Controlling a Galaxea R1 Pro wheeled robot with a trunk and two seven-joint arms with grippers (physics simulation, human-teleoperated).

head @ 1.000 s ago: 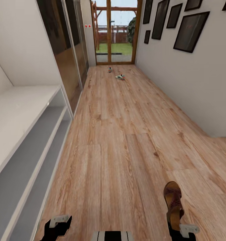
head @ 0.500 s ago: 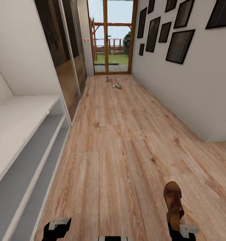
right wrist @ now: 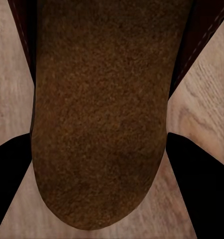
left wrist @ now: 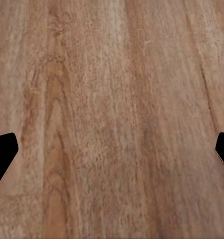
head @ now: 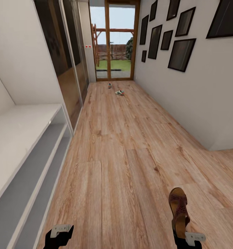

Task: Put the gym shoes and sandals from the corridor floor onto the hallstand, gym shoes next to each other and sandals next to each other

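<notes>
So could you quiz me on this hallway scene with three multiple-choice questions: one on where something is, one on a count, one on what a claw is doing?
1. Where do the gym shoes lie?
A. On the grey rack
B. On the floor at the far end, near the glass door
C. In the left claw

2. How many sandals are in sight?
A. One
B. Two
C. Three

3. What is the right claw doing?
A. Hanging open with nothing in it
B. Pressing on the wall
C. Gripping a sandal

Answers:
1. B: both small white shoes sit on the corridor floor just before the door, far from the hallstand.
2. A: a single brown sandal shows.
3. C: the sandal's heel end sits between its fingers, while the left claw is spread over bare planks.
</notes>
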